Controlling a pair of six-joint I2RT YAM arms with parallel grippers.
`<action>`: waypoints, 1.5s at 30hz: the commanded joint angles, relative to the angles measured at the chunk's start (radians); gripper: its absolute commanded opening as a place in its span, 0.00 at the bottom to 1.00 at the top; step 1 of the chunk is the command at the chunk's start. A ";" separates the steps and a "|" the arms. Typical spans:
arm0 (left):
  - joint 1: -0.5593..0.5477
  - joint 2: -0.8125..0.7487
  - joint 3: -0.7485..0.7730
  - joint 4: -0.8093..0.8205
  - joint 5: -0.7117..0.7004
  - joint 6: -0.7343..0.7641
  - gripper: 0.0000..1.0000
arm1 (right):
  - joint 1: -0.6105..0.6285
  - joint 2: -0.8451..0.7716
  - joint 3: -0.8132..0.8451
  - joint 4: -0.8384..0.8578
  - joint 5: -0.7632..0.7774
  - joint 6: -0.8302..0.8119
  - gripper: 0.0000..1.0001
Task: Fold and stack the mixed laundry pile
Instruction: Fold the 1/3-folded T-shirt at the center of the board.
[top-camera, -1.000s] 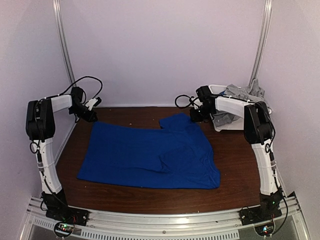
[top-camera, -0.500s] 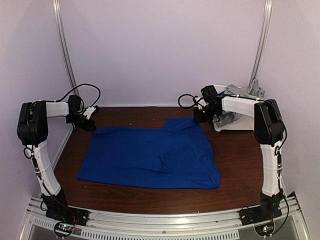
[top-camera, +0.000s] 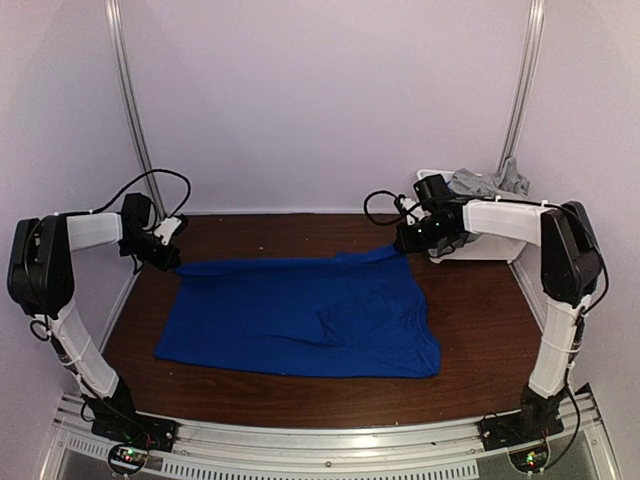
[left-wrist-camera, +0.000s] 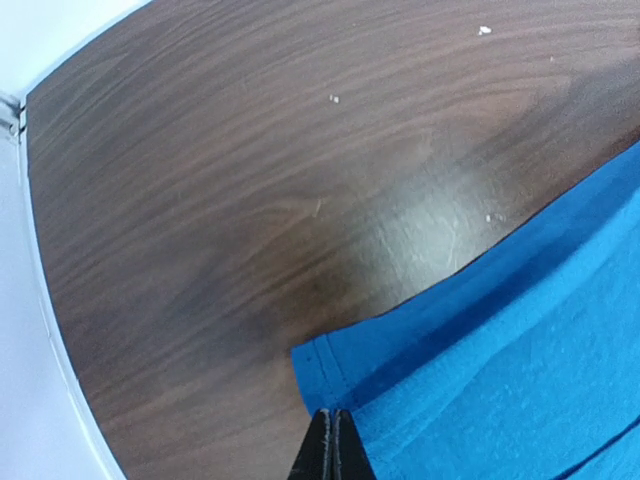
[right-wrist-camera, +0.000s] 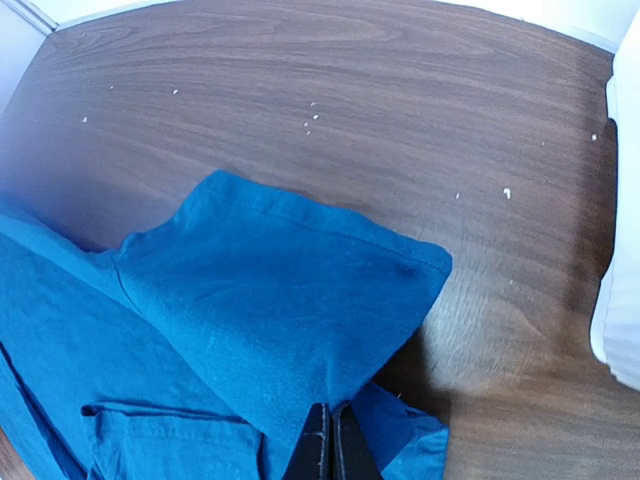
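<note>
A royal-blue garment lies spread flat on the brown table. My left gripper is shut on its far-left corner; in the left wrist view the closed tips pinch the hemmed edge of the blue cloth. At the far-right corner my right gripper is shut too. In the right wrist view the right gripper's tips pinch a raised fold of the blue fabric. Light-grey garments are heaped in the bin at the back right.
A white plastic bin stands at the back right corner, just behind the right gripper; its wall shows at the right edge of the right wrist view. Walls and metal posts close in the table on three sides.
Both arms have swung outward and risen slightly, drawing the garment's far edge taut and straight. The flap that stuck up at the far right now hangs from my right gripper.
</note>
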 joint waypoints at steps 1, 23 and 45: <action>0.005 -0.083 -0.056 0.018 -0.065 -0.013 0.00 | 0.030 -0.075 -0.087 0.041 0.008 0.024 0.00; -0.014 -0.221 -0.234 -0.007 -0.199 -0.046 0.00 | 0.106 -0.268 -0.384 0.088 0.058 0.064 0.00; -0.049 -0.212 -0.240 -0.056 -0.283 -0.062 0.00 | 0.116 -0.281 -0.394 0.041 0.105 0.058 0.00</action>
